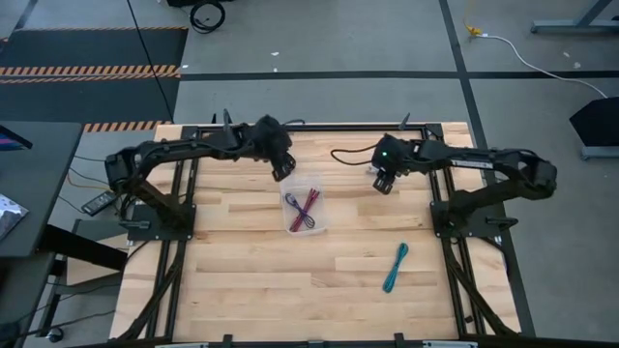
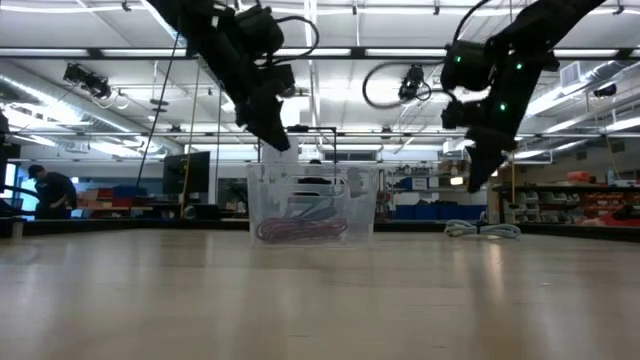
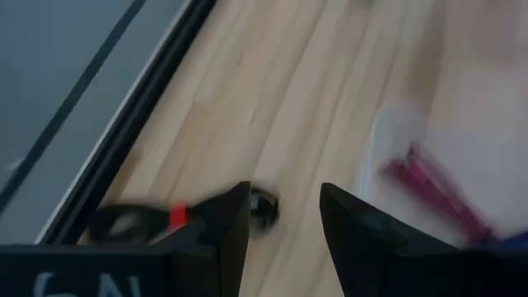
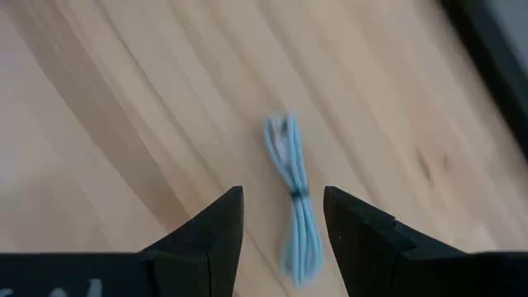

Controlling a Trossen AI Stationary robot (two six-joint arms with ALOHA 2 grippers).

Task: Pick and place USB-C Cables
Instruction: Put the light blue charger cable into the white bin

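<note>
The wooden worktop [image 1: 251,280] carries a clear plastic container [image 1: 304,203] near its middle, and both arms reach in from the left and right sides. The left hand [image 1: 281,170] hangs in the air just beyond the container's far-left corner, its fingers [image 3: 235,227] parted with nothing between them. The right hand [image 1: 384,181] hovers off to the container's right, also released, fingers [image 4: 219,227] spread and empty.

Inside the container lie the maroon cable [image 1: 308,207] and a purple-blue cable [image 1: 297,209], crossing one another; from table height the maroon loops [image 2: 300,230] rest on its floor. The teal cable [image 1: 395,267] lies alone on the bare wood, well apart from the container, toward the near right. A light blue cable [image 4: 293,210] lies on the wood directly below the right hand, seen between its fingers. Below the left hand a small dark bundle with a red band [image 3: 177,216] sits by the worktop's edge rail, probably the black-and-red cable, though it is too blurred to be sure.
</note>
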